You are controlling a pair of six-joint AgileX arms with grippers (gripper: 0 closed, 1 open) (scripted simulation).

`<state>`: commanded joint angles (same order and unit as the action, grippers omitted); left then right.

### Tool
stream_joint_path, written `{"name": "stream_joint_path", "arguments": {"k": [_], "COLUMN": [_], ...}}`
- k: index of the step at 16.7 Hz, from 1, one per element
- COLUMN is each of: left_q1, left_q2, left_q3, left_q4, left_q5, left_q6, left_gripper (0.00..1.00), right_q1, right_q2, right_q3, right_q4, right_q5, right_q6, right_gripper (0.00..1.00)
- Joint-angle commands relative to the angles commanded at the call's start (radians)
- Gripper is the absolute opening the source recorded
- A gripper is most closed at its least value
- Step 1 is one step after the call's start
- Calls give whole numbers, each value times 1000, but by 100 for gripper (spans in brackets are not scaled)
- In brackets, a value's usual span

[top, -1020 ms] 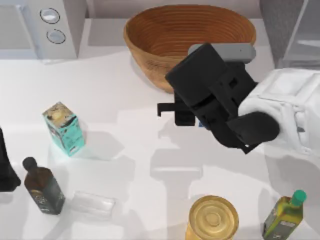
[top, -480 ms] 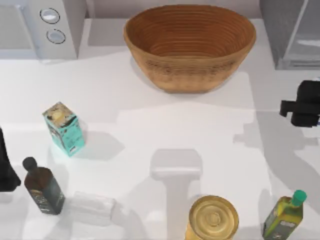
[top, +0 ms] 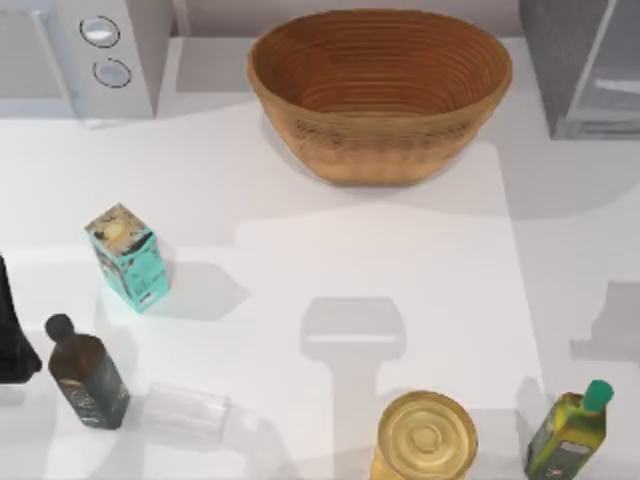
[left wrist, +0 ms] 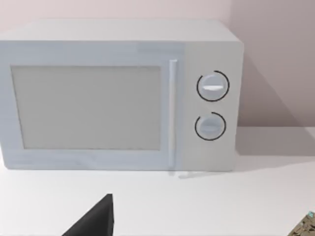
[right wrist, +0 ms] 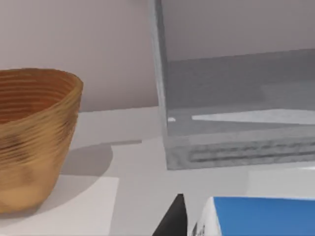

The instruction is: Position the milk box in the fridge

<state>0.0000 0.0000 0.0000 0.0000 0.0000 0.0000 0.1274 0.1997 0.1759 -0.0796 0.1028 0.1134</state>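
Note:
The milk box (right wrist: 261,216) shows its blue top and white side close under the right wrist camera. One dark finger (right wrist: 173,221) of my right gripper lies against its side, so the gripper is shut on it. Just beyond the carton in that view stands the fridge (right wrist: 236,98), dark grey with a paler glassy front. The fridge (top: 585,70) also sits at the table's back right corner in the top view. My left arm (top: 10,335) is parked at the left edge, and its gripper (left wrist: 93,222) faces the microwave.
A light grey microwave (top: 80,55) stands back left, a brown woven basket (top: 380,90) back centre. A teal carton (top: 128,258), a dark bottle (top: 85,375) and a clear glass (top: 185,410) sit at left. A yellow jar (top: 425,435) and green bottle (top: 570,425) stand at front right.
My right arm, with the milk box in its gripper, has swept from beside the basket to the right and out of the top view. The left arm has stayed put.

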Motion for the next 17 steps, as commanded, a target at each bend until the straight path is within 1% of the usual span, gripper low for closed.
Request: {"name": "stream_joint_path", "arguments": {"k": [4, 9, 13, 17], "left_q1": [0, 0, 0, 0], "left_q2": [0, 0, 0, 0], "left_q3": [0, 0, 0, 0], "left_q4": [0, 0, 0, 0], "left_q5": [0, 0, 0, 0], "left_q6": [0, 0, 0, 0], "left_gripper": [100, 100, 100, 100], "right_q1": [-111, -127, -128, -152], "right_q2": [-176, -200, -164, 25], "right_q3": [-153, -176, -156, -37], "right_q4": [68, 80, 104, 266], "right_q5": [-89, -103, -112, -169], "right_q6": [-98, -113, -116, -134], "right_gripper": [0, 0, 0, 0]}}
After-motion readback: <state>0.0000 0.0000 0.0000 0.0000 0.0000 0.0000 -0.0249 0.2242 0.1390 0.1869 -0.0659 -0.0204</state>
